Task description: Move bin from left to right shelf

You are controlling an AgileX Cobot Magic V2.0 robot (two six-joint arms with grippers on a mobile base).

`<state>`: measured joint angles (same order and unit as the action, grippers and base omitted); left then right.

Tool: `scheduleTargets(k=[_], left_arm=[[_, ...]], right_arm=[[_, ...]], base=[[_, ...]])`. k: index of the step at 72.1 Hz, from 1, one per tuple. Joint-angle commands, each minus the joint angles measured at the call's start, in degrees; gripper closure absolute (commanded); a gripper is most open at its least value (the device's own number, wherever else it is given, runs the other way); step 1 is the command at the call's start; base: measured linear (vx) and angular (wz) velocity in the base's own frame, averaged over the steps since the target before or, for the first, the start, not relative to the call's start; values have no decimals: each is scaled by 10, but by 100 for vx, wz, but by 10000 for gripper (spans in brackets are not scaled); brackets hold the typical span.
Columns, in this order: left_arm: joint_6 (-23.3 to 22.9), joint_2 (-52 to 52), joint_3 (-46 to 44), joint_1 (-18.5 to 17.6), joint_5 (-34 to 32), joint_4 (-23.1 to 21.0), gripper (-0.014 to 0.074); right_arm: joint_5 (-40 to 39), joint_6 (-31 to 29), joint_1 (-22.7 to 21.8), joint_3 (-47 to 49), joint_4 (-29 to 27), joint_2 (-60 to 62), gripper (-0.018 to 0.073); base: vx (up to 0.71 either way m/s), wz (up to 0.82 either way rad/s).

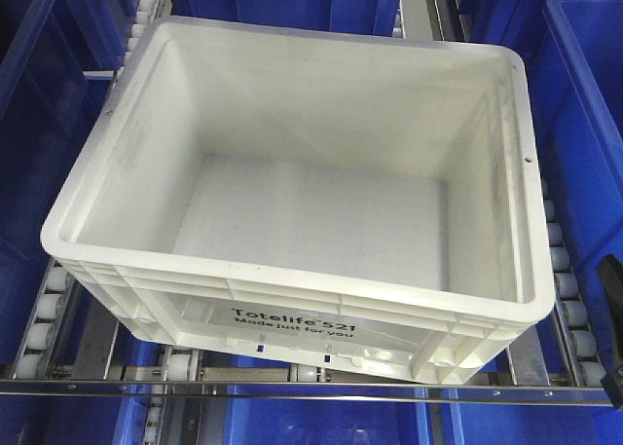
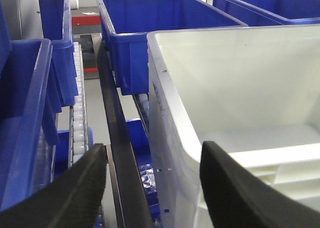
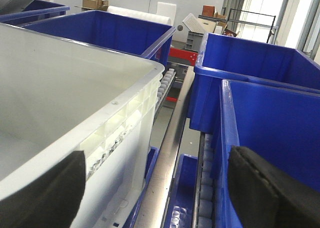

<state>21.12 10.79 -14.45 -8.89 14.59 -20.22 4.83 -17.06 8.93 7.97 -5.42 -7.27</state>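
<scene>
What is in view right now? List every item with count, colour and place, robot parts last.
bin: one, white, empty, centre of the front view, on the roller tracks, skewed to the front rail; black print on its near side.
blue bins: several, blue, around the white one on both sides, behind it and on the level below; exact count unclear.
roller tracks: several strips of white rollers, under and beside the bins.
front rail: one, metal, along the shelf's near edge.
left gripper: black fingers, open, short of the white bin's front-left corner.
right gripper: black fingers, open, clear of its right wall.
</scene>
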Motion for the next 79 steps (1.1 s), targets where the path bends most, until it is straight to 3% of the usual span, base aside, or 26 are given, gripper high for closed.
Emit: scheduleTargets(k=[1, 5, 14, 17, 35, 72, 79], left_arm=[[0, 11, -14, -4, -43, -9, 239], [0, 11, -14, -4, -43, -9, 308], [0, 11, -14, -4, -41, -9, 566], [-1, 11, -14, -4, -41, -9, 605], [-2, 11, -14, -4, -38, -9, 604], [-1, 11, -14, -4, -39, -9, 604], [-11, 11, -14, -4, -41, 28, 604]], right_arm=[[-48, -2, -1, 15, 6, -12, 52], [-48, -2, -1, 15, 6, -12, 147], [-48, -2, -1, 15, 6, -12, 498], [-48, -1, -1, 15, 4, -12, 574], [-7, 0, -1, 15, 3, -12, 568], [-7, 0, -1, 15, 3, -12, 567], [-7, 0, -1, 15, 3, -12, 567]], base=[[0, 0], [0, 0], [0, 0], [0, 0], [0, 0], [0, 0], [0, 0]])
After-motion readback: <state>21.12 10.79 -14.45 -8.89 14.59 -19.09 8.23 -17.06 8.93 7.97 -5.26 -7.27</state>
